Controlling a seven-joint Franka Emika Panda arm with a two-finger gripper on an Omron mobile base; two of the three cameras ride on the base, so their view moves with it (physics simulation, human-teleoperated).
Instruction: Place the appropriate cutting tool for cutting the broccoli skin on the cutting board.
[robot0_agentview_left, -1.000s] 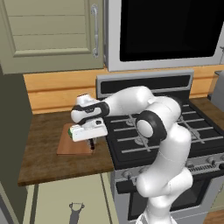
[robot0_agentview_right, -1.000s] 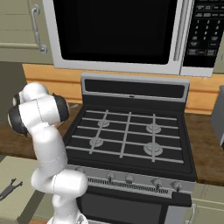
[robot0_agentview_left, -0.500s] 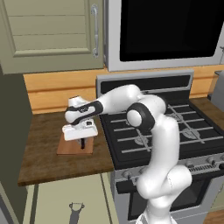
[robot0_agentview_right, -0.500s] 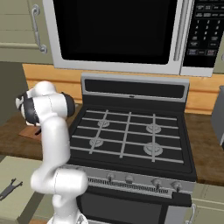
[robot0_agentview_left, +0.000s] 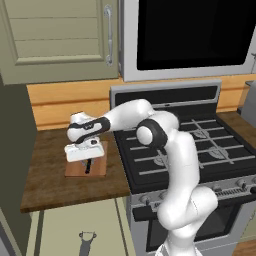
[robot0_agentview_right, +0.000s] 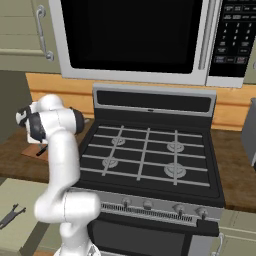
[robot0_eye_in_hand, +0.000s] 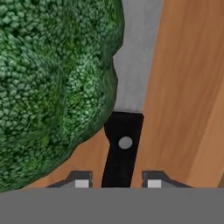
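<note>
Over the cutting board, at the left end of the brown counter beside the stove, the gripper hung low with the knife directly beneath it. In the hand view I saw the black handle running up between the two fingertips, one on either side of it, and the silver blade lying flat on the wood beyond. The jaws stood spread around the handle with a visible gap on each side, so I judged the knife was resting on the board and not pinched (though at that closeness I could not rule out light contact lower down).

The broccoli worried me most. It sat right against the blade and overlapped its edge. If I lifted the hand off at a slant, a fingertip could catch the handle and swing the blade into the broccoli, rolling it, or drag the knife toward the board's edge. From the left base view the handle lay near the board's front edge, so a small nudge might tip it onto the counter. A straight retreat upward looked safest to me.
</note>
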